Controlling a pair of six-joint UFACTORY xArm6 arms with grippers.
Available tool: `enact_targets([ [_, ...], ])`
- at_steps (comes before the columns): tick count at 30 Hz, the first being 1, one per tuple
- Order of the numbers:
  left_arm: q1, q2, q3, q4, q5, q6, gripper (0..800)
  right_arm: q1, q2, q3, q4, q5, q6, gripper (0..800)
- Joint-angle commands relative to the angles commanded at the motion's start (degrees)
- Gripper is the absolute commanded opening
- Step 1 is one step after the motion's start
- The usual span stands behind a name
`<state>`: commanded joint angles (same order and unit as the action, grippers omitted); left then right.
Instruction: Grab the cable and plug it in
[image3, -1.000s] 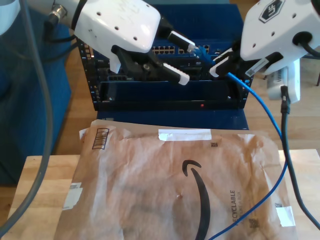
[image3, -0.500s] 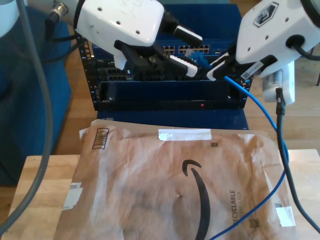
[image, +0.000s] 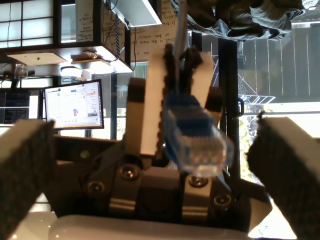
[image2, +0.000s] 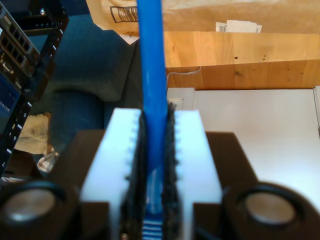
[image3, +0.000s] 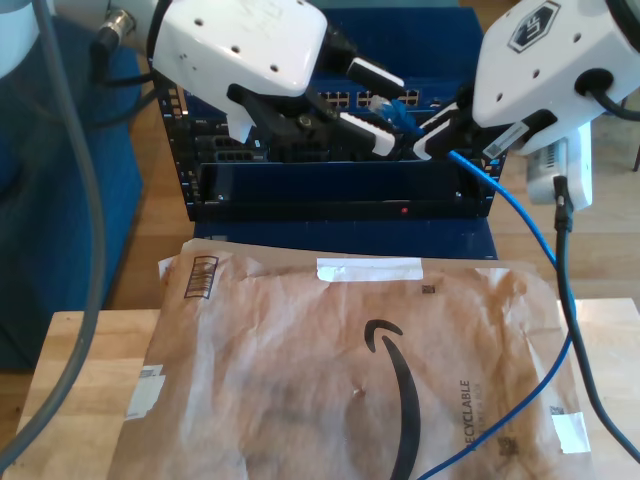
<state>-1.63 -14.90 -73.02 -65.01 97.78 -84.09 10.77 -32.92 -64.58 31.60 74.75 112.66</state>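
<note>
One slip risked: second pincer (image2: 152, 200) clamped tight on the cable (image2: 151, 100), plug (image: 197, 142) between first pincer's (image: 160, 165) wide-open pads, liable to tilt and miss.

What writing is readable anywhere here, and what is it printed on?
"ECYCLABLE", first letter hidden: on the brown paper mailing envelope, beside its black curved arrow logo.
Barcode label on that envelope: too small to read.
Handwritten sheets behind my first pincer: blurred.
Computer screen: blurred.

White arm shells (image3: 240, 45), black claw linkages, white fingertips (image3: 365, 142)
</note>
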Motion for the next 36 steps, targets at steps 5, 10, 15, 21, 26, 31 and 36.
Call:
enact_targets([
  [5,0.00,0.00,0.18,0.00,0.00,0.00,499,0.00,0.00,0.00,0.00,0.00,0.00,3],
  [10,0.09,-0.09,0.09,0.00,0.00,0.97,398,0.00,-0.26,0.00,-0.09,0.00,0.00,3],
  [15,0.09,-0.09,0.09,0.00,0.00,0.97,353,0.00,-0.88,0.35,-0.09,0.00,0.00,3],
  [21,0.18,-0.18,0.09,0.00,0.00,0.97,282,0.00,-0.88,0.35,-0.09,0.00,0.00,3],
  [26,0.26,-0.26,0.09,0.00,-0.09,1.23,222,0.00,-0.88,0.26,0.00,0.00,0.00,3],
  [31,0.26,-0.35,0.09,0.00,-0.09,1.49,139,0.09,-0.88,0.35,0.00,0.00,0.00,3],
  [36,0.26,-0.53,0.18,0.00,-0.44,1.58,34,0.09,-0.88,0.26,0.00,0.00,0.00,4],
])
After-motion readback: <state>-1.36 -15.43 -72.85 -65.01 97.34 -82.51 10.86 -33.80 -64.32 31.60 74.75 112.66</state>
